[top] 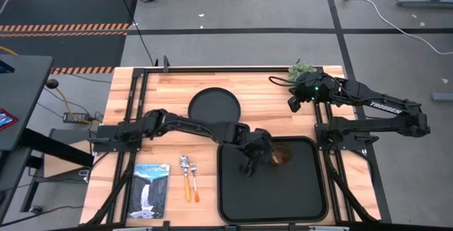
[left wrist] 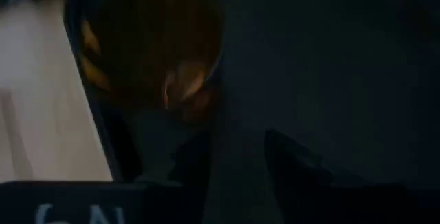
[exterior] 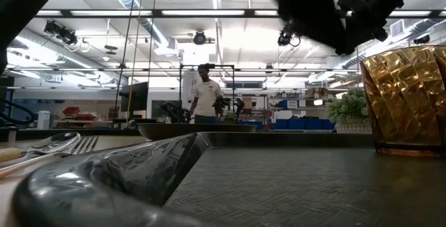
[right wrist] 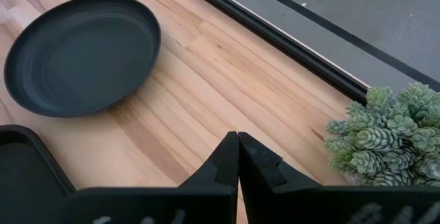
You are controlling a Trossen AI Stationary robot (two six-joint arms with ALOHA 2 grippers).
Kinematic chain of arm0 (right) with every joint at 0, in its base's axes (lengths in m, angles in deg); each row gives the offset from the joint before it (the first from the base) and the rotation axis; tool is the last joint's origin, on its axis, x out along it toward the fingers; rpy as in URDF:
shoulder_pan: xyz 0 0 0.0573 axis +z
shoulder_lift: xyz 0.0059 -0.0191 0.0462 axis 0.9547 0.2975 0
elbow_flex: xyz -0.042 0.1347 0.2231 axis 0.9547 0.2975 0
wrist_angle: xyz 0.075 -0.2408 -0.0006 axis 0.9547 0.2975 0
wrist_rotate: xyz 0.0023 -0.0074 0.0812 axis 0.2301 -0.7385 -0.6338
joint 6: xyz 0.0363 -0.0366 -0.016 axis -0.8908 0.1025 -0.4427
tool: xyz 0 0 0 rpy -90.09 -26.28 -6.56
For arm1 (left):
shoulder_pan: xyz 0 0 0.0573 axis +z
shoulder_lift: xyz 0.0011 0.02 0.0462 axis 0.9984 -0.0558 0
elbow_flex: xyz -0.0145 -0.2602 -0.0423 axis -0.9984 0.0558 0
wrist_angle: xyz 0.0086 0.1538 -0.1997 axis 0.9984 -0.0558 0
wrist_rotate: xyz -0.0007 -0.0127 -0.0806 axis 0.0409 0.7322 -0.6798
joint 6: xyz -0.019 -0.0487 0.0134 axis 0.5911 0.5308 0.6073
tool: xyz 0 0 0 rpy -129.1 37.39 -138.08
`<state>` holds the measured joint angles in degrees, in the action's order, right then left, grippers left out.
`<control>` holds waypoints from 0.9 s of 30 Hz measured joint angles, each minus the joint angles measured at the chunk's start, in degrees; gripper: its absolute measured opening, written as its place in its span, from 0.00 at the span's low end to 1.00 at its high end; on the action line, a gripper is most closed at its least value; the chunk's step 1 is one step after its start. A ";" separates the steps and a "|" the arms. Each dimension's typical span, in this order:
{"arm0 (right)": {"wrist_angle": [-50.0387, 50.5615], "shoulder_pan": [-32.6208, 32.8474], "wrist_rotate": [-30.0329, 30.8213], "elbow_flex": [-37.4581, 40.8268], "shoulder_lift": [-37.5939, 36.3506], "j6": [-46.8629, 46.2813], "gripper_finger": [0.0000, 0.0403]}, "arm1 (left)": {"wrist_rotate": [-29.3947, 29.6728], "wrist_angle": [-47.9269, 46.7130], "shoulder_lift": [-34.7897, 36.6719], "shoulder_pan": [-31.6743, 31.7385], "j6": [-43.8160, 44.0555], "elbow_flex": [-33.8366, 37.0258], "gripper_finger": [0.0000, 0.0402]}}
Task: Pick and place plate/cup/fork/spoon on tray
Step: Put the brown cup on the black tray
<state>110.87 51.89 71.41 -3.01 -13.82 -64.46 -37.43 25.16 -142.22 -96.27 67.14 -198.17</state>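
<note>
The left end effector is hanging right next to the cup, which is standing on the tray, and its fingers are partly spread. If it is bumping the cup while moving, the cup could be tipping over. The right end effector is waiting over the counter with its fingers pressed together.

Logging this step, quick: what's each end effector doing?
Left end effector: open, beside the cup on the tray.
Right end effector: closed, empty.
</note>
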 joint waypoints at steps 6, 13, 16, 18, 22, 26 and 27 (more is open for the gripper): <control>-0.20 -0.09 0.01 0.00 -0.01 0.53 0.03 | -0.07 11.00 -0.34 1.02 3.48 9.35 0.35; -0.73 -0.94 0.02 0.00 -0.01 1.46 0.03 | -1.26 24.23 -1.03 1.17 5.63 17.31 0.35; -0.87 -1.18 0.03 0.00 -0.01 1.57 0.03 | -2.39 28.01 -1.94 1.18 6.96 17.96 0.34; -0.87 -1.19 0.03 0.00 -0.01 1.56 0.03 | -3.78 29.91 -2.81 1.18 7.24 18.29 0.34; -1.20 -1.19 0.03 0.02 -0.01 1.57 0.03 | -4.87 33.80 -3.90 1.15 7.26 18.31 0.33; -1.30 -1.19 0.03 0.02 0.01 1.66 0.03 | -4.61 36.21 -3.90 1.77 7.28 18.29 0.32; -1.32 -1.19 0.03 0.02 -0.01 1.81 0.03 | -4.59 36.97 -3.90 1.96 7.52 18.29 0.32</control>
<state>109.55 50.70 71.44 -2.99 -13.83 -62.66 -42.02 62.13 -146.12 -94.31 74.66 -179.88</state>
